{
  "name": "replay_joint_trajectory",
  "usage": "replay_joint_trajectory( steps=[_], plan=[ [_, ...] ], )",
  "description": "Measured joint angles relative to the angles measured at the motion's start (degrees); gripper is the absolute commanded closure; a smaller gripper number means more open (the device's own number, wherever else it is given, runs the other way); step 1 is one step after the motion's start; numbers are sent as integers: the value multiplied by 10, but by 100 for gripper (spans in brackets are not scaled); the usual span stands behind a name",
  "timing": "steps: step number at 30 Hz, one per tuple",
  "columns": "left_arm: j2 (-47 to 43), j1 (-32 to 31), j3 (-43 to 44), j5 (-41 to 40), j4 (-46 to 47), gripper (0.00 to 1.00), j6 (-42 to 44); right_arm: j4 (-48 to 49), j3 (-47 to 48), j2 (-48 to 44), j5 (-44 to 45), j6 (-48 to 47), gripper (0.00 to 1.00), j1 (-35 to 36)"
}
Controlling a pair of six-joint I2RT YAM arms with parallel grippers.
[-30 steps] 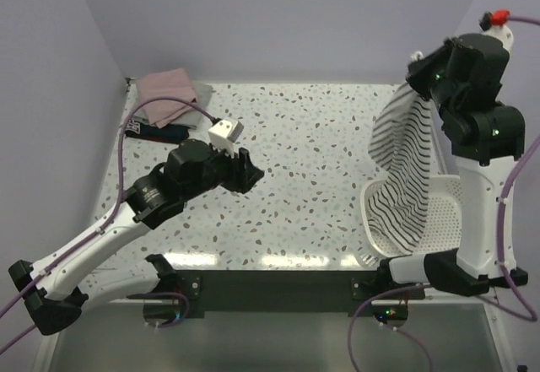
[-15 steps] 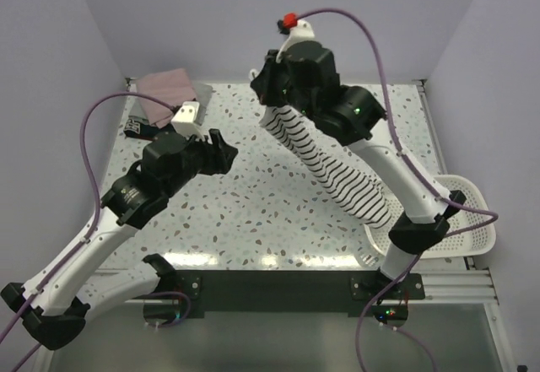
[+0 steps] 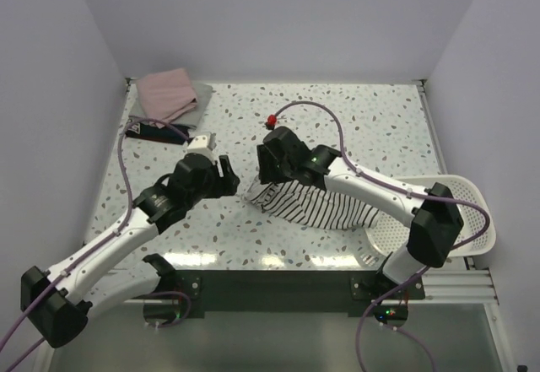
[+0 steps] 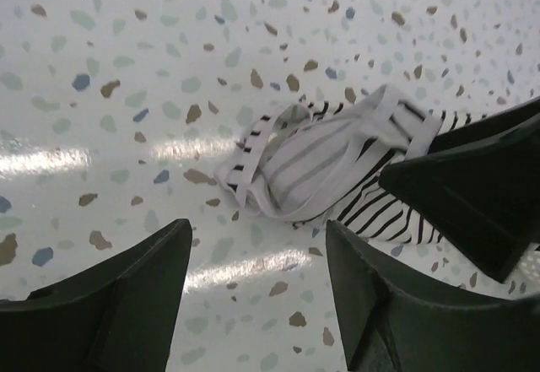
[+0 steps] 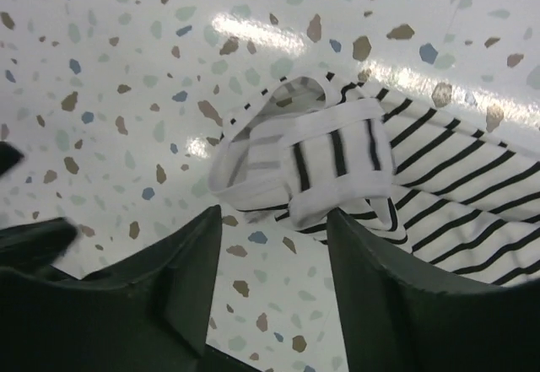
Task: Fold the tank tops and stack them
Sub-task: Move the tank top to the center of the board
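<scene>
Two sets of jaws are parted, empty; the striped top (image 3: 314, 208) is laid lengthwise across the middle of the bench (image 3: 354, 119), strap end nearest the right jaws.

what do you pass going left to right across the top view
pink top → striped top → basket
</scene>
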Motion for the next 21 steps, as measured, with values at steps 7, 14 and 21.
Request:
replay_joint_trajectory(
  steps=[7, 14, 21],
  plan=[
    [81, 9, -79, 83, 65, 24, -26, 4, 10, -33, 40, -2, 26, 1],
    [160, 11, -106, 175, 183, 21, -36, -26, -43, -72, 113, 6, 22, 0],
    [297, 11, -103, 212, 271, 29, -70, -55, -63, -64, 128, 5, 23, 0]
  ],
)
